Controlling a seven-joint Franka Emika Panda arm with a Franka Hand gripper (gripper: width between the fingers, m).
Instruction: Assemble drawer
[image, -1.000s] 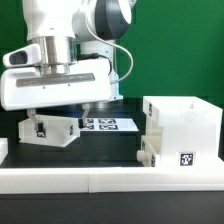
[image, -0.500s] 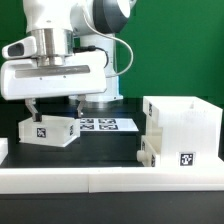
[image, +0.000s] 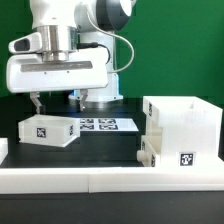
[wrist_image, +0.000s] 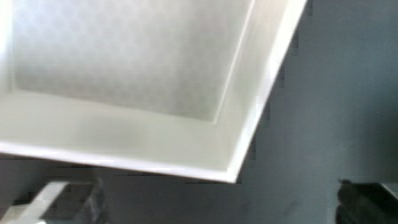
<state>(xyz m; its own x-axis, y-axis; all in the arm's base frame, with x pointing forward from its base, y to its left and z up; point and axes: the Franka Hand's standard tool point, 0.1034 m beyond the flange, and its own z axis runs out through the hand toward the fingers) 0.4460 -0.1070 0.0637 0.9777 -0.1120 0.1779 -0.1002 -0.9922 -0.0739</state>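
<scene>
A small white open-topped drawer box (image: 48, 130) with a marker tag lies on the dark table at the exterior view's left. My gripper (image: 56, 100) hangs just above it, open and empty, off to one side. In the wrist view the box's pale inside (wrist_image: 134, 60) fills most of the picture, and the gripper (wrist_image: 214, 205) holds nothing between its fingertips (wrist_image: 50, 203). A larger white drawer casing (image: 182, 132) with marker tags stands at the exterior view's right.
The marker board (image: 100, 124) lies flat on the table behind the box, near the arm's base. A white ledge (image: 110, 178) runs along the front edge. A green wall stands behind.
My gripper has risen from around the small box, which stays on the table, and has shifted slightly away from the exterior camera. The casing has not moved.
</scene>
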